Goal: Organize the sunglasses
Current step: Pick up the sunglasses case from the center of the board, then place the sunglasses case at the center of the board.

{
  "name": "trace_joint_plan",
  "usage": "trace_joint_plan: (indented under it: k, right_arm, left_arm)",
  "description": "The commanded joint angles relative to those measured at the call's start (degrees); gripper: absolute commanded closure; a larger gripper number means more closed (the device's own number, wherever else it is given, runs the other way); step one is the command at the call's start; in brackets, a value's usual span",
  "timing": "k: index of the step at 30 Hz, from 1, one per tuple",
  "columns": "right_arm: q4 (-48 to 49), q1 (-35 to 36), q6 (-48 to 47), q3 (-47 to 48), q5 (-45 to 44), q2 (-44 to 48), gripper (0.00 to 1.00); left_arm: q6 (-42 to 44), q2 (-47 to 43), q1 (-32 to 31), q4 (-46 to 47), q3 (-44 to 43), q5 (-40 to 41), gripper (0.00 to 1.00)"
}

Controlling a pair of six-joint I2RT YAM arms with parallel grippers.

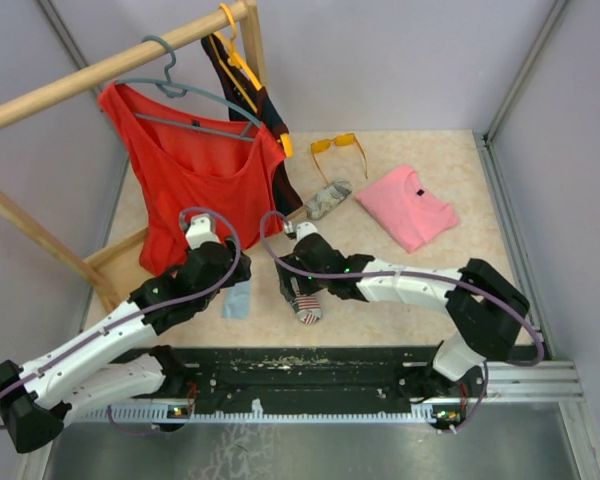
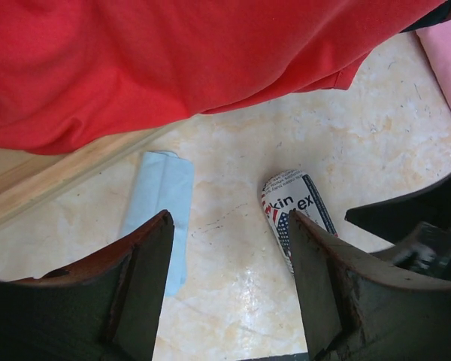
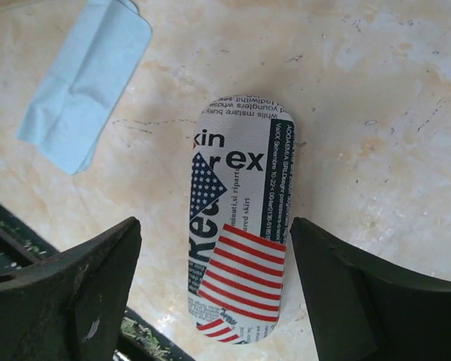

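Beige tabletop [image 1: 480, 170]: R hand [image 3: 214, 226] apart, prob. clear of flag-print case [image 3: 237, 218]; L hand [image 2: 231, 218] apart.

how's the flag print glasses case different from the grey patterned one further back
The flag-print case shows red stripes, stars and newsprint text; the grey patterned case looks muted and mottled. The flag-print case lies near the front edge of the table, under the open right gripper; the grey patterned case lies farther back, near the orange sunglasses. Both are oblong and lie flat.
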State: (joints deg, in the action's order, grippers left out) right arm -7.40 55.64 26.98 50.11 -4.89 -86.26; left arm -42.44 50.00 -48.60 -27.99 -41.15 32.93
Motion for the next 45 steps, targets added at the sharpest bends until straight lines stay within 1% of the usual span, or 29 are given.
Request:
trace_joint_plan:
  k: [1,4,6,11,13,15,17,21,22,25,27,29,31,34,37,38,41,43,45]
  right_arm:
    - [-5.69,2.73,-2.55,6.51,-7.02,-5.13,0.18]
    - [-8.52,3.73,-2.98,9.37,-9.56,-7.81,0.17]
    - [-9.06,3.96,-2.80,10.05,-9.14,-10.62,0.16]
    - [-9.10,4.04,-1.44,10.01,-7.41,-12.59,0.16]
    - [-9.81,3.97,-1.28,10.51,-6.53,-13.85,0.17]
    - [-10.68,3.98,-0.72,10.94,-6.97,-14.63,0.23]
    - [-10.94,4.00,0.43,10.94,-8.36,-14.56,0.32]
    - [-11.33,3.95,2.49,10.14,-11.74,-12.11,0.55]
    - [-11.72,4.01,3.09,9.69,-13.21,-10.86,0.59]
    - [-14.14,3.62,4.61,7.72,-20.16,-4.43,0.64]
    - [-17.16,1.88,5.46,6.03,-23.83,1.12,0.69]
    - [-19.33,-1.65,5.76,3.72,-25.60,6.83,0.73]
    - [-20.92,-6.76,6.06,0.66,-26.46,12.81,0.75]
    - [-22.66,-17.08,5.97,-3.73,-26.08,21.64,0.77]
    - [-23.03,-28.21,3.92,-7.49,-25.08,28.14,0.77]
    - [-23.05,-33.38,3.02,-8.17,-24.49,29.37,0.77]
    - [-22.26,-43.78,0.26,-8.94,-21.92,29.68,0.77]
    - [-21.80,-48.82,-1.08,-8.23,-21.12,27.56,0.77]
    - [-21.37,-52.23,-1.95,-7.18,-21.08,23.57,0.76]
  left_arm:
    - [0.09,-2.59,0.25,-2.65,-0.77,1.61,0.31]
    - [0.31,-3.46,0.23,-3.10,-0.83,1.61,0.31]
    - [0.40,-4.02,0.22,-3.34,-0.82,1.67,0.30]
    - [0.52,-4.92,0.30,-3.64,-0.43,1.92,0.30]
    - [0.50,-5.07,0.30,-3.59,-0.18,1.66,0.30]
    - [0.48,-5.26,0.29,-3.60,0.12,1.53,0.30]
    - [0.38,-5.73,0.29,-3.65,0.36,1.53,0.30]
    - [0.72,-6.35,0.27,-3.66,0.59,1.53,0.30]
    - [0.83,-6.40,0.34,-3.65,0.58,1.46,0.29]
    - [1.22,-6.06,0.33,-3.42,0.64,0.97,0.29]
    - [1.45,-5.70,0.34,-3.10,0.86,0.50,0.29]
    - [1.70,-5.47,0.30,-2.67,1.12,0.11,0.29]
    - [1.89,-5.26,0.26,-2.13,1.44,-0.46,0.29]
    - [2.03,-4.96,0.32,-1.14,1.59,-1.65,0.29]
    - [2.21,-4.43,0.28,-0.40,1.76,-3.22,0.29]
    - [2.28,-4.27,0.33,-0.18,1.85,-3.63,0.29]
    - [2.65,-3.64,0.34,0.65,2.11,-4.99,0.29]
    - [3.03,-2.95,0.29,1.08,2.04,-5.80,0.29]
    - [3.22,-2.32,0.27,1.10,1.73,-6.17,0.29]
